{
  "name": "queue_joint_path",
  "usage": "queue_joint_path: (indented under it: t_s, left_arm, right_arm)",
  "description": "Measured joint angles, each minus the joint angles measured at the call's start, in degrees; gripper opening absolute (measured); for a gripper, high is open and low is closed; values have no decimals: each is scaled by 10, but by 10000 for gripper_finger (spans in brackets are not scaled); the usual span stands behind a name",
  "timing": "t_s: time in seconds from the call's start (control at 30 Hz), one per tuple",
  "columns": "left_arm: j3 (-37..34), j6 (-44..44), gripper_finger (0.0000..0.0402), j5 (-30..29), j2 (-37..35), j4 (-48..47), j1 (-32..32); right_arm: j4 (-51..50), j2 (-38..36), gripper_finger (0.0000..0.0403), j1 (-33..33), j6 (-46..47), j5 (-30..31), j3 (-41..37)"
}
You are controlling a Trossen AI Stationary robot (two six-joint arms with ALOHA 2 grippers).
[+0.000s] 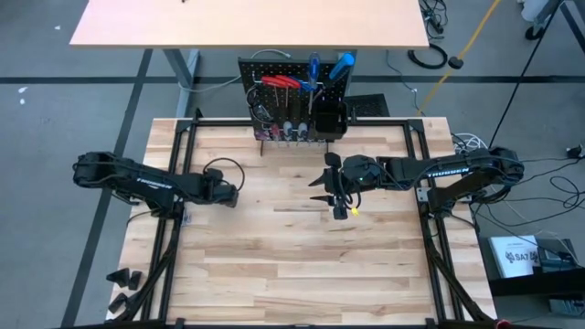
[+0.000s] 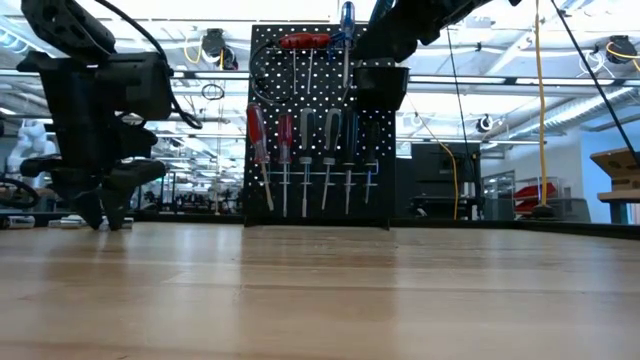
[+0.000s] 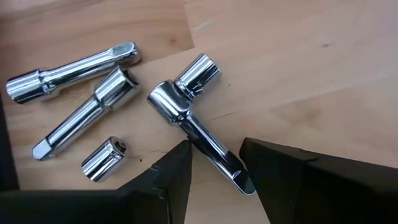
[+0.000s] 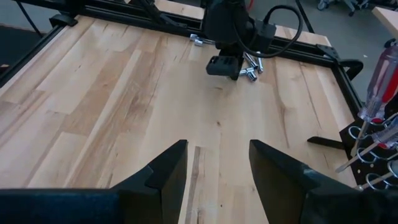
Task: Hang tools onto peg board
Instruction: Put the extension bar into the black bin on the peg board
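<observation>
Several small silver metal pieces lie flat on the table at its left, under my left gripper (image 3: 215, 145): two extension bars (image 3: 71, 65) (image 3: 84, 113), a short socket (image 3: 102, 160), and a bar with a socket on its end (image 3: 186, 107). The open fingers stand on either side of that last bar's shaft, pointing steeply down. Whether they touch it, I cannot tell. The peg board (image 1: 297, 100) stands upright at the far edge, with red-handled hex keys (image 1: 281, 82), blue screwdrivers (image 1: 340, 64) and a black bin (image 1: 329, 119) on it. My right gripper (image 1: 322, 180) hovers open above mid-table.
Black frame rails (image 1: 174, 183) run along the table's left, right and far sides. Small black parts (image 1: 123, 279) lie off the near left corner. A row of screwdrivers (image 2: 310, 165) hangs low on the peg board. Bare wood (image 1: 292, 265) stretches across the middle and near part.
</observation>
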Motion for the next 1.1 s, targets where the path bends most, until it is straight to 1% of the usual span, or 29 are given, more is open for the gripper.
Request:
queue_joint_path:
  t_s: [0.13,0.37,0.47,0.63,0.73,0.8,0.87,0.97,1.1]
  left_arm:
    - [0,16,125,8,0,8,0]
    - [0,32,56,12,0,18,0]
    - [0,32,38,13,0,17,0]
    - [0,38,38,9,0,17,-1]
    - [-2,59,41,9,-12,19,-1]
    - [-3,72,41,10,-27,19,-2]
    - [-4,81,41,29,-49,25,-6]
    - [-3,103,41,31,-84,33,-13]
    - [-3,147,41,42,-128,90,-30]
  right_arm:
    - [0,0,164,0,0,0,0]
    - [0,0,164,0,0,0,0]
    - [0,0,164,0,0,0,0]
    - [0,0,164,0,0,0,0]
    - [0,0,164,0,0,0,0]
    - [0,0,164,0,0,0,0]
    - [0,0,164,0,0,0,0]
    - [0,0,164,0,0,0,0]
    - [0,0,165,0,0,0,0]
